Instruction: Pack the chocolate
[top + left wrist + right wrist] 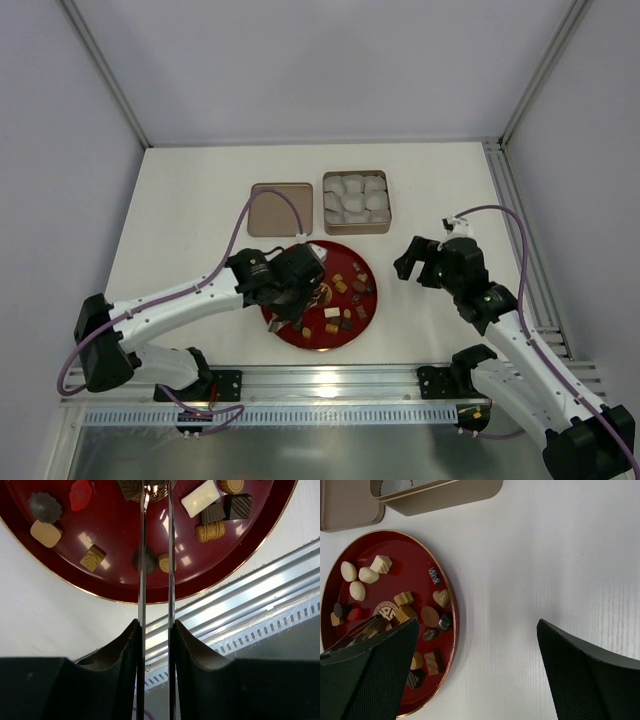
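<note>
- red round plate point(115, 540), left wrist view: far part cut off by the top edge.
- left hand point(156, 490): holds thin metal tongs that run out past the top edge; tips unseen, their grip not determinable.
- dark brown chocolate point(150, 560): partly behind one arm of the tongs.
- red round plate, right wrist view: near part hidden behind the black padded finger point(370, 675) of the right hand point(477, 622).
- tongs, right wrist view: blurred, partly behind that same pad.
- beige rectangular metal tin point(445, 497): cut by the top edge; contents barely seen.
- flat beige lid point(345, 505): cut by the left and top edges.
- red round plate, top view: left part covered by the left hand; candy shapes too small to tell.
</note>
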